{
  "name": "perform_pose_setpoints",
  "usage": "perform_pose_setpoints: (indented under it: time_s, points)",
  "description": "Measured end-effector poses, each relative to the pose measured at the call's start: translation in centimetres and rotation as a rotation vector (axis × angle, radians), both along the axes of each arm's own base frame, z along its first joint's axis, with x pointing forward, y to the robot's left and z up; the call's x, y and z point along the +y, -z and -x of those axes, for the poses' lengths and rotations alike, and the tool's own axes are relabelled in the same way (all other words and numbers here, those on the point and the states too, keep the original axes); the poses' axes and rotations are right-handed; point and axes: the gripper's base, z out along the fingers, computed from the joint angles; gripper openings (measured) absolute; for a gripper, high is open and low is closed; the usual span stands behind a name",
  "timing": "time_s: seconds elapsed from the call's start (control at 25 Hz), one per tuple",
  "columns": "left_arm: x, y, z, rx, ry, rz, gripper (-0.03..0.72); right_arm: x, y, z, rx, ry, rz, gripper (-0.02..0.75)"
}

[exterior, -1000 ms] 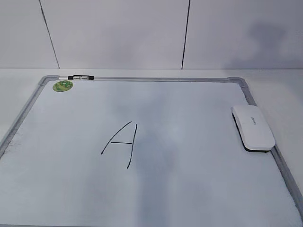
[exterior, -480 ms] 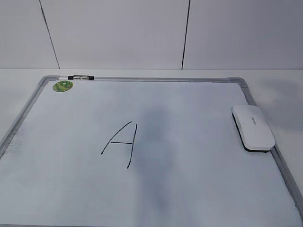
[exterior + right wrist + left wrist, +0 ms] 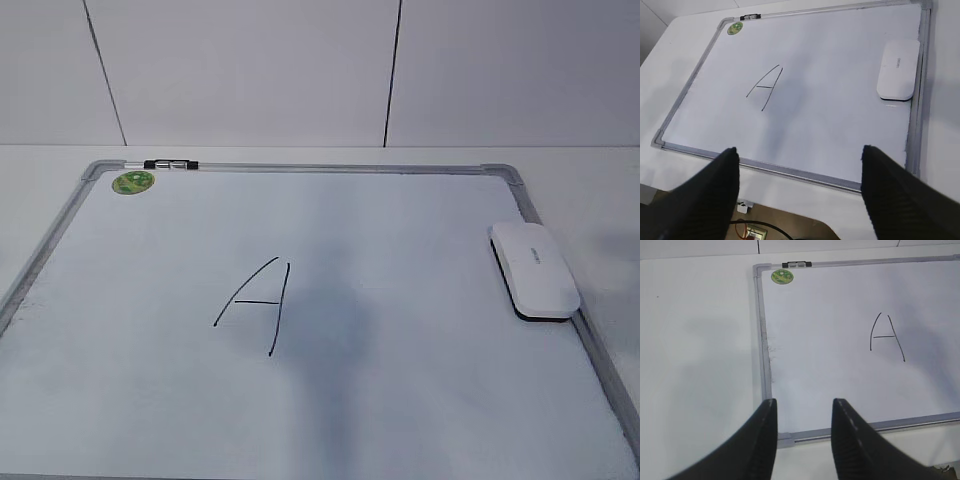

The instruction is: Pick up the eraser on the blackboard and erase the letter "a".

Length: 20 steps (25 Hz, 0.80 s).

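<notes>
The white eraser lies flat at the right edge of the blackboard, partly over its grey frame; it also shows in the right wrist view. Only a tall slanted capital "A" is written on the board; no small letter "a" is in view. My left gripper is open and empty above the board's near-left corner. My right gripper is wide open and empty, high above the board's front frame. Neither gripper shows in the exterior view.
A round green sticker and a black clip sit at the board's far-left corner. A white panelled wall stands behind. The table's front edge, with cables below it, shows in the right wrist view.
The arm shadows have slid off the back wall and down the board toward the front. The eraser and the board have not moved.
</notes>
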Motion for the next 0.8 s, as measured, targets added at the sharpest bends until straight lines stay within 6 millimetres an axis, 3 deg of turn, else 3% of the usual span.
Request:
perform_pose_setpoints:
  time_s: [0.44,0.8]
  points:
    - [0.3,5.3,1.3,0.047,0.004,-0.016,0.288,-1.3,5.2,2.5,-0.035,0.041,0.119,0.58]
    - [0.4,9.0,1.3,0.092,0.033,-0.081,0.305,-2.0,10.3,2.7,0.002,0.059,0.221,0.58]
